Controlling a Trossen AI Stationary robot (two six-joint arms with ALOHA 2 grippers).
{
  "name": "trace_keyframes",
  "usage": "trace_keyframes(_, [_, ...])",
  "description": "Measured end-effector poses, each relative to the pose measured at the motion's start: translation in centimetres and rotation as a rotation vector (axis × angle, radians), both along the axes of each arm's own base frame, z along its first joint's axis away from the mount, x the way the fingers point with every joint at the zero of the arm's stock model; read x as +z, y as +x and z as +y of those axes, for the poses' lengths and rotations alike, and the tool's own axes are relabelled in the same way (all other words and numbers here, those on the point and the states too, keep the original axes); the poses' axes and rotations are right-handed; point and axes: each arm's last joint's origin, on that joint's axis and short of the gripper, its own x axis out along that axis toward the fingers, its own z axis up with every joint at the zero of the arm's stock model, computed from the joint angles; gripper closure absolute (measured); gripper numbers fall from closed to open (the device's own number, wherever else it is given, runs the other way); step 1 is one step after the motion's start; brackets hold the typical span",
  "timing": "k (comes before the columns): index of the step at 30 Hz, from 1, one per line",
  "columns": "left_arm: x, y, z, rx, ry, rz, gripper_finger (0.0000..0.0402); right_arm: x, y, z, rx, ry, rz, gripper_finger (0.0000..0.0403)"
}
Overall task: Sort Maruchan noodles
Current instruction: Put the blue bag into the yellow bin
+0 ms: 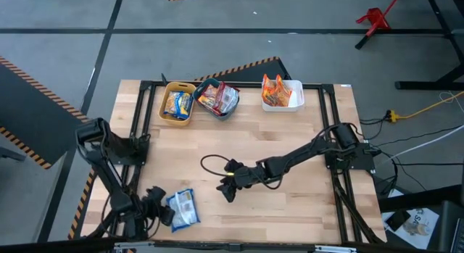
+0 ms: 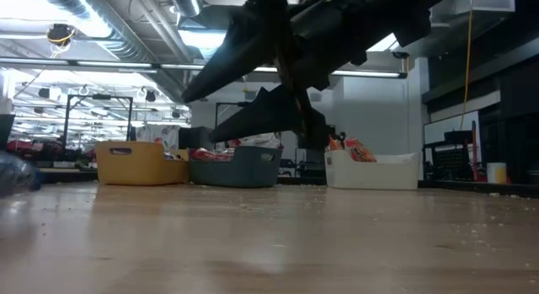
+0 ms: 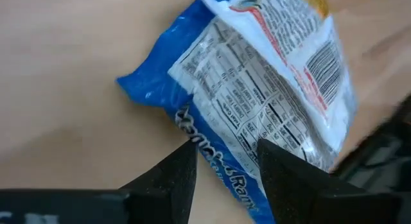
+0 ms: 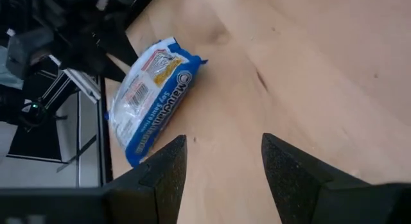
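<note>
One blue-white noodle packet [image 1: 183,208] lies flat on the table near its near left corner, back side up [image 3: 270,89]; it also shows in the right wrist view [image 4: 151,95]. My left gripper [image 1: 164,209] is open beside it, its fingers on either side of the packet's blue edge [image 3: 221,163]. My right gripper [image 1: 227,189] hangs open over bare wood at the table's middle [image 4: 223,150], to the right of that packet. More packets sit in the bins: blue-white in the yellow one, dark red in the teal one, orange in the white one.
Three bins stand along the far edge: yellow bin [image 1: 176,104], teal bin [image 1: 216,99], white bin [image 1: 283,94]; they show in the low view too, as yellow bin [image 2: 139,162], teal bin [image 2: 236,166] and white bin [image 2: 370,169]. A black cable [image 1: 210,164] loops by my right arm. Bare wood lies between the arms and the bins.
</note>
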Motion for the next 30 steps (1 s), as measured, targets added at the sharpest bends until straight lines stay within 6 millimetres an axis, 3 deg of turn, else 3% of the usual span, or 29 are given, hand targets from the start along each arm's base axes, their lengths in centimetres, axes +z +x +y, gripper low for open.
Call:
trace_keyframes(8, [-2.6, 2.2, -1.2, 0.073, -0.019, -0.151, 0.0245, 0.1, -0.4, 1.2, 0.018, -0.002, -0.008, 0.0214])
trace_keyframes(16, [-2.7, 5.3, 1.1, 0.219, 0.069, -0.242, 0.0245, 0.0, -0.5, 1.5, 0.022, -0.005, -0.004, 0.0214])
trace_keyframes(23, [-2.6, 7.7, 2.4, 0.237, 0.117, -0.279, 0.0241, -0.7, -1.0, 1.3, -0.021, 0.012, 0.089, 0.0214])
trace_keyframes(30, [-2.8, 9.6, 3.5, 0.198, 0.054, -0.361, 0.0209, -0.8, -1.2, 1.6, -0.003, 0.037, 0.109, 0.0214])
